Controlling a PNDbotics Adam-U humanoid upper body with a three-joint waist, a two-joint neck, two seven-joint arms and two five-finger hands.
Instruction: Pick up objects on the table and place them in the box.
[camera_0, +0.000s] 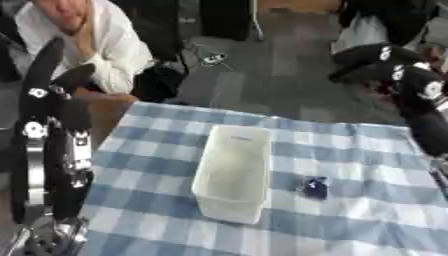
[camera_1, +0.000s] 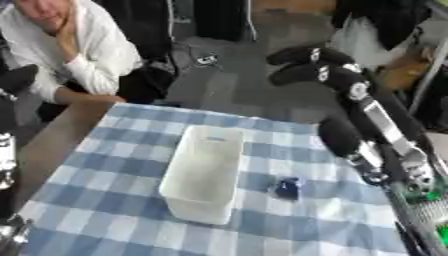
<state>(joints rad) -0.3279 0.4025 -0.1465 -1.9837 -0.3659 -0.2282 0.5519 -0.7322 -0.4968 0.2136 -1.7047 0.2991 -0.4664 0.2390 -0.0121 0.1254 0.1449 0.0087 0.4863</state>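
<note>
1. Left eye view: the box (camera_0: 233, 172), a pale open container, stands in the lower middle of the frame on the blue-checked tablecloth (camera_0: 350, 150). Its long axis runs from the bottom of the frame up toward the far edge of the table.
2. Left eye view: a small dark blue object (camera_0: 316, 187) lies on the cloth just beside the box, on its right, near the box's lower half and not touching it. I cannot make out what it is.
3. Left eye view: the left hand (camera_0: 52, 115) rises along the left edge of the frame, fingers straight and pointing up, holding nothing. It is well apart from the object, with the box between them.
4. Right eye view: the right hand (camera_1: 337, 75) sits in the upper right of the frame, fingers relaxed and reaching leftward, empty, and raised clear of the table.
5. Right eye view: the object appears below and somewhat left of the right hand, with no obstacle between. I judge the right hand nearer and better placed: it would come down and in toward the frame's lower middle, then carry the object a short way left into the box.
</note>
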